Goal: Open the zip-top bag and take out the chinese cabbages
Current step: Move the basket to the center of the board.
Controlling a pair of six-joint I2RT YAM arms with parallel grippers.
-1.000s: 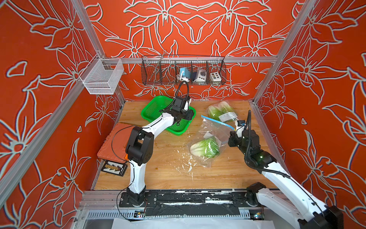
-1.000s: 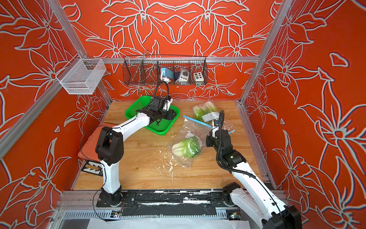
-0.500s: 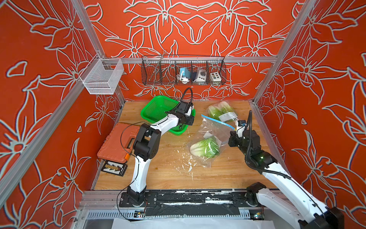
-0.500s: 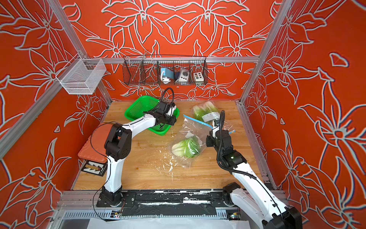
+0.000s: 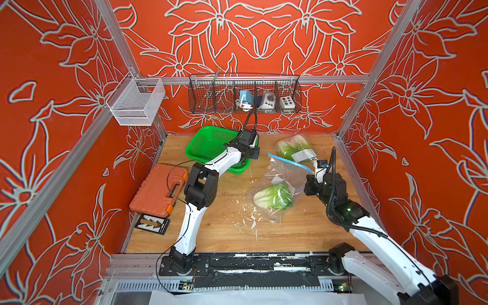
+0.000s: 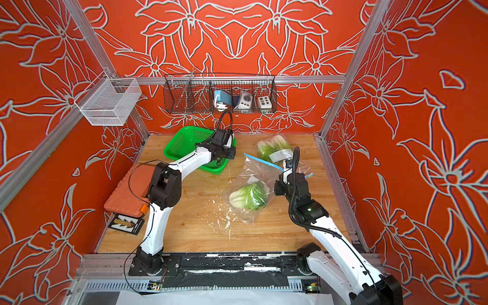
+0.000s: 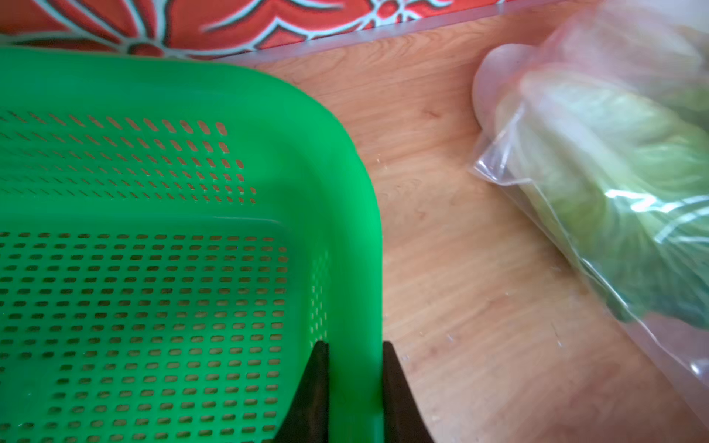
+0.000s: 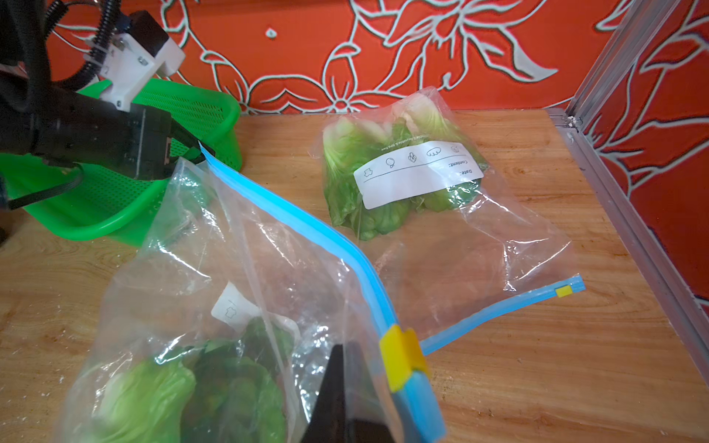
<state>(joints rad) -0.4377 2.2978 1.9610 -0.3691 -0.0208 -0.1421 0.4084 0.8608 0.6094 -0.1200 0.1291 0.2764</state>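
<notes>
An orange toolbox (image 5: 158,190) lies shut at the left edge of the counter (image 5: 224,237), with a small black card (image 5: 151,224) just in front of it. Farther back and to the right sits a green basket (image 5: 208,144), its near right corner under the left arm's wrist. The left fingers (image 7: 314,391) straddle the basket's rim, one inside and one outside. Both press against the plastic, so they are clamped on it. Right of the basket, about mid-counter, is the near bag (image 5: 280,179), clear with a blue zip strip (image 8: 307,230). Its lower part rests on the wood while its zip end is held up off it. A cabbage (image 5: 273,197) lies inside at the low end; in both top views its white base points left and its leaves right. The yellow slider (image 8: 401,360) sits at the end of the strip nearest the right arm. I cannot tell whether the seam is parted. Behind it, toward the back right corner, the far bag (image 5: 295,151) lies flat with other cabbages (image 5: 286,149) inside under a white label (image 8: 416,172). Its own strip runs to just behind the near bag's slider. The right fingers (image 8: 333,399) are together, pinching the near bag's film just beside that slider.
</notes>
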